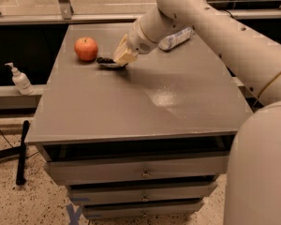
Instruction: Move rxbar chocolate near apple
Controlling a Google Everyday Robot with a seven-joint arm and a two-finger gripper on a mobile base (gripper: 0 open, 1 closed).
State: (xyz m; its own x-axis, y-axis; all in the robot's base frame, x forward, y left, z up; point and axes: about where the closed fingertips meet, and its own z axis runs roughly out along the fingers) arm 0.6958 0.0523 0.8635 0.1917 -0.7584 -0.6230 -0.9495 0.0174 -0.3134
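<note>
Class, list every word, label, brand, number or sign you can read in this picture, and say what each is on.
"X": a blue mark on the floor, possibly only crossed tape.
rxbar chocolate wrapper, at the gripper beside the apple: markings unreadable.
Clear bottle, white label: too blurred to read.
Pump bottle: no readable text.

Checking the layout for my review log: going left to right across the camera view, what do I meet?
pump bottle → apple → rxbar → gripper, at the rxbar's right end → clear bottle
</note>
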